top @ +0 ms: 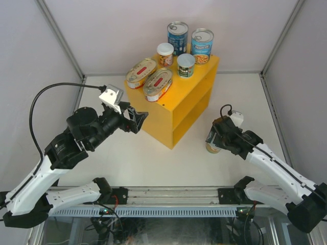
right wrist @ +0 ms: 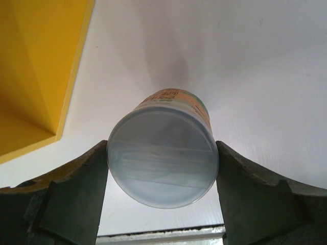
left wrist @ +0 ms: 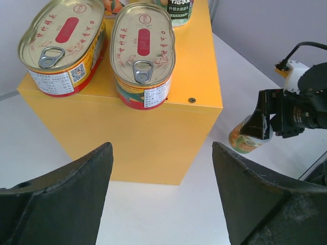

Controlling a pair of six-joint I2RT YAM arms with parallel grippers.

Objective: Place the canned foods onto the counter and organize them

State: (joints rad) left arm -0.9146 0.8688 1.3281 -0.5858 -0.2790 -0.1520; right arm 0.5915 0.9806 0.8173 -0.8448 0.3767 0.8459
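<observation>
A: Starting with the yellow cabinet [top: 190, 97] on the white tabletop [top: 153, 163], what stands on its flat top?

B: Six cans. At the front lie the left oval tin [left wrist: 64, 43] and the right oval tin [left wrist: 144, 48], side by side, pull-rings at the ends nearest the left claw [left wrist: 161, 150]. Each gold lid carries a red oval with Chinese characters around it. The left tin's side shows a small square code on a white panel. Behind them stand the orange-labelled small can [top: 165, 53] and the green-labelled small can [top: 186, 65], the green one printed with white Chinese characters. At the back are the left blue can [top: 178, 35] and the right blue can [top: 202, 45], and their print is too small to read.

A: And the seventh?

B: The pale-lidded small can [right wrist: 168, 109] is off the cabinet, just to its right, low by the tabletop. The right claw [right wrist: 162, 148] pinches it, one finger on each side. I can't read the print on its orange-and-green label.

A: The left claw?

B: Spread and empty, facing the cabinet's side below the oval tins.
</observation>
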